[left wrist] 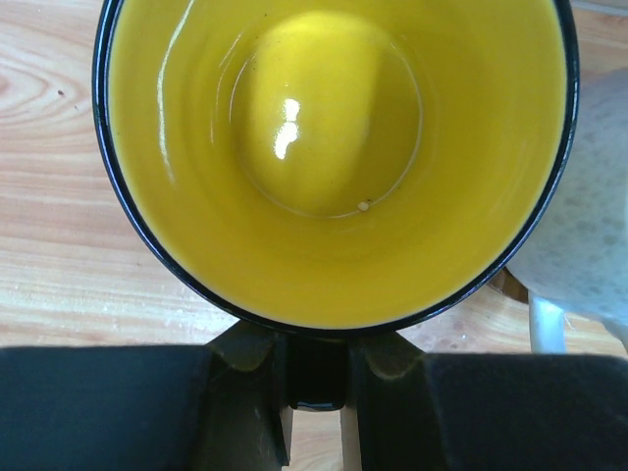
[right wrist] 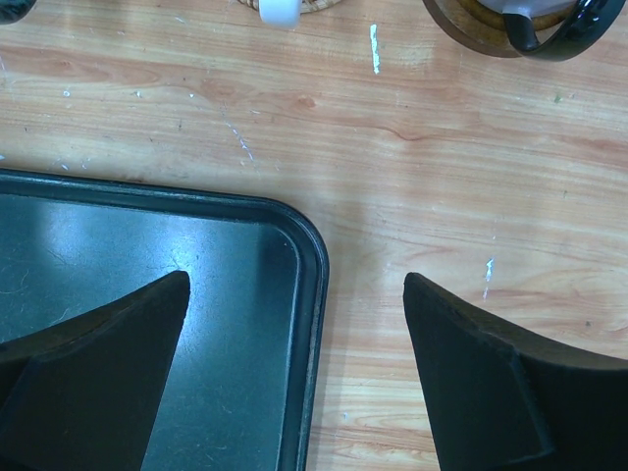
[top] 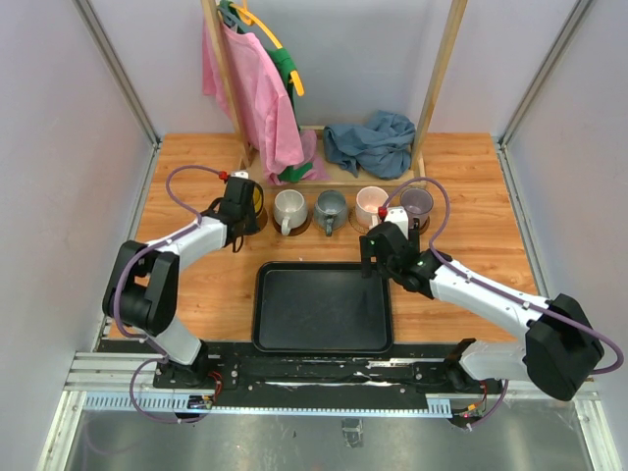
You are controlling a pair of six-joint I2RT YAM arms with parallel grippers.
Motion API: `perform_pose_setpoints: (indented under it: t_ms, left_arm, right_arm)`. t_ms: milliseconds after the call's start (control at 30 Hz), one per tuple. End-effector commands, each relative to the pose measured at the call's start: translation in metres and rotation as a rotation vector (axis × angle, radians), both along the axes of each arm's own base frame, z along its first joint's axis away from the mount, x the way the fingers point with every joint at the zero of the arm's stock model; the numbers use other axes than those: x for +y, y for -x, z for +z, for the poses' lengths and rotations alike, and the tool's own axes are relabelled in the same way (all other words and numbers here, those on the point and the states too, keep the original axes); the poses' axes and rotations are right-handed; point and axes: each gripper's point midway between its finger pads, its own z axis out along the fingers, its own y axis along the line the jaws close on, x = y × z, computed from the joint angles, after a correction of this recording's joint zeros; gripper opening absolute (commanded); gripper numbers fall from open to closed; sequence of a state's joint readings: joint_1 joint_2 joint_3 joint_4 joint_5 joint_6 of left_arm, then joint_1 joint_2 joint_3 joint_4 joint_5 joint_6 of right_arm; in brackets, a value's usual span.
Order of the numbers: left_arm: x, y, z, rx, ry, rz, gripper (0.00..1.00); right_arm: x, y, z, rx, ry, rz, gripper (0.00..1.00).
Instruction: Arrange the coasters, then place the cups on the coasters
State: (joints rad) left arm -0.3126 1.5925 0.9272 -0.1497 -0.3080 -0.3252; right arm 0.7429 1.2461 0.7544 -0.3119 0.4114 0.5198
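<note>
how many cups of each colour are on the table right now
yellow cup: 1
white cup: 1
grey cup: 1
pale pink cup: 1
purple cup: 1
total: 5

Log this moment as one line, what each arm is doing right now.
left fingers: closed on yellow cup handle | right fingers: open, empty, above tray corner
</note>
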Motion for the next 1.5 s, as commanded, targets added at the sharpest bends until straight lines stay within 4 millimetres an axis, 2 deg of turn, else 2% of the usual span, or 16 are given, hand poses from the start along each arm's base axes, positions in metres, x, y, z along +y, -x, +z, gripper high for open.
perform_pose_setpoints:
  t_ms: [0,333,867,1467]
  left_arm:
    - [-0.001,-0.024,0.021,-0.07,0.016,-0.004,0.01]
    - [0.0,-0.019,0.011,-0.024,0.019,0.001,0.01]
    - [0.01,-0.014,0.006,-0.011,-0.001,0.002,0.01]
    - [0.007,-0.005,-0.008,0.02,0.016,-0.013,0.0]
  right_arm:
    - [-0.004,-0.004,0.003,-0.002,0.002,-0.033,0.92]
    - [-0.004,-0.004,0.001,0.005,0.003,-0.032,0.92]
    - [-0.003,-0.003,-0.002,0.016,0.002,-0.03,0.91]
    - [0.0,-0.004,-0.005,0.024,-0.002,-0.027,0.91]
